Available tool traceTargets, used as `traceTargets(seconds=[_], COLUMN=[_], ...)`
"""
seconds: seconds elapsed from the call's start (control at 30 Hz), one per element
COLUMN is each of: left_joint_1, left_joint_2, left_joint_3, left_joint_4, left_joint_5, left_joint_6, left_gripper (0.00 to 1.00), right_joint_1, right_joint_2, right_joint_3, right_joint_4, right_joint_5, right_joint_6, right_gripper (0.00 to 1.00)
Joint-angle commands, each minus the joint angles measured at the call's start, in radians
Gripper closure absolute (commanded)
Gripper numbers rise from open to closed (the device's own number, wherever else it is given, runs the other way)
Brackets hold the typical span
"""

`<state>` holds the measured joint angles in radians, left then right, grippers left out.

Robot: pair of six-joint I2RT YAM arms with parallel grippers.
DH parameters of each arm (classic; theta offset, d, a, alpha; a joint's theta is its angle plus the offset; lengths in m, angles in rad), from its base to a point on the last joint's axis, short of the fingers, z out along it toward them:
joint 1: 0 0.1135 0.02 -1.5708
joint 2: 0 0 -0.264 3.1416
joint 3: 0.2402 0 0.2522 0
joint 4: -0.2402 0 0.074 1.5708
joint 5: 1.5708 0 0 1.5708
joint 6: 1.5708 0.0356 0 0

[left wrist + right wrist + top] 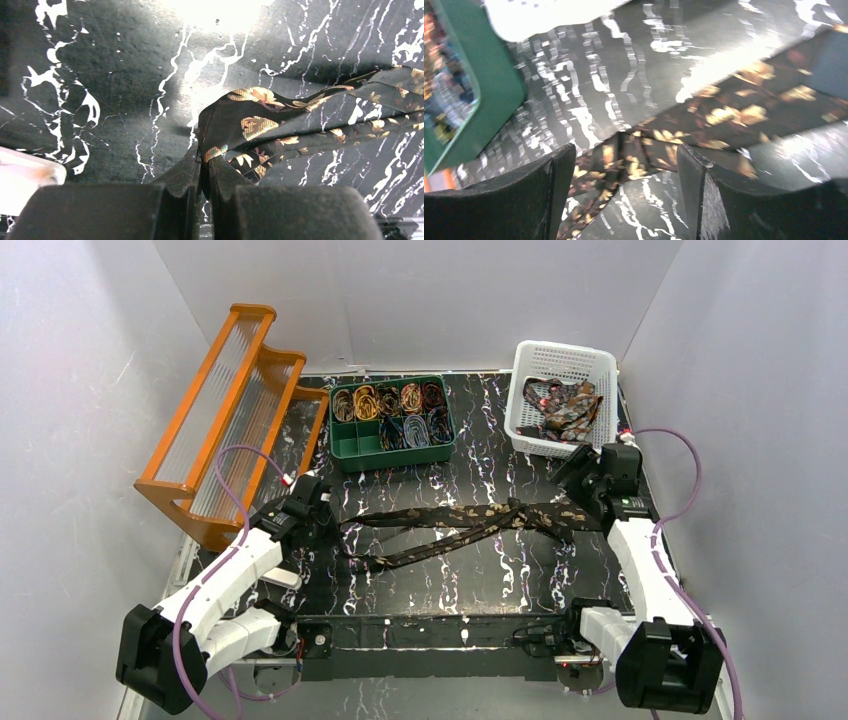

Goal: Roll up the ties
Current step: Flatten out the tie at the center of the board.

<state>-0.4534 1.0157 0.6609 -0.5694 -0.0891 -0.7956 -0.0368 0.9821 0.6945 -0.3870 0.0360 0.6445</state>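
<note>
One dark tie [440, 517] with a gold leaf pattern lies stretched across the middle of the black marbled table, doubled into two strands that cross near its right half. My left gripper [327, 512] is at the tie's left end. In the left wrist view that gripper [205, 161] is shut on a fold of the tie [260, 125]. My right gripper [578, 492] hovers over the tie's right end. In the right wrist view it [626, 156] stands open, with the tie [724, 115] lying loose on the table between and beyond its fingers.
A green bin [345, 445] behind the middle holds several rolled ties; its corner [489, 95] shows in the right wrist view. A white basket [520, 405] with loose ties stands at the back right. An orange rack [235, 410] lines the left side. Purple cables loop beside both arms.
</note>
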Motion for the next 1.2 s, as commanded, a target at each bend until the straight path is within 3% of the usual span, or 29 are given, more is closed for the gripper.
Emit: traceTargets(seconds=[0.0,0.07,0.17,0.27,0.33,0.53,0.67,0.87,1.17], left_joint_1=[0.007,0.007,0.011,0.013,0.014,0.016,0.017,0.016,0.016], left_joint_2=[0.001,0.01,0.021,0.027,0.021,0.011,-0.02,-0.094,-0.05], left_joint_3=[0.041,0.049,0.055,0.053,0.053,0.044,0.022,-0.047,-0.115], left_joint_4=[-0.071,-0.082,-0.089,-0.095,-0.111,-0.132,-0.177,-0.18,-0.112], left_joint_5=[-0.103,-0.11,-0.107,-0.1,-0.105,-0.09,-0.082,-0.024,0.032], left_joint_6=[-0.014,-0.009,-0.006,-0.009,-0.011,-0.028,-0.091,-0.162,-0.149], left_gripper=[0.95,0.94,0.86,0.74,0.61,0.38,0.33,0.34,0.44], right_joint_1=[0.001,0.002,0.002,0.002,0.002,0.002,0.002,0.002,0.002], right_joint_2=[0.086,0.172,0.24,0.265,0.249,0.233,0.231,0.209,0.297], right_joint_3=[0.036,0.07,0.065,0.073,0.056,-0.015,-0.011,-0.009,-0.054], right_joint_4=[0.138,0.083,0.034,-0.047,-0.057,-0.112,-0.162,-0.181,-0.108], right_joint_5=[-0.341,-0.399,-0.376,-0.251,-0.233,-0.138,-0.084,0.022,-0.096], right_joint_6=[-0.092,-0.103,-0.119,-0.11,-0.113,-0.058,-0.036,-0.02,0.045], right_gripper=[0.22,0.28,0.28,0.27,0.27,0.24,0.23,0.22,0.3])
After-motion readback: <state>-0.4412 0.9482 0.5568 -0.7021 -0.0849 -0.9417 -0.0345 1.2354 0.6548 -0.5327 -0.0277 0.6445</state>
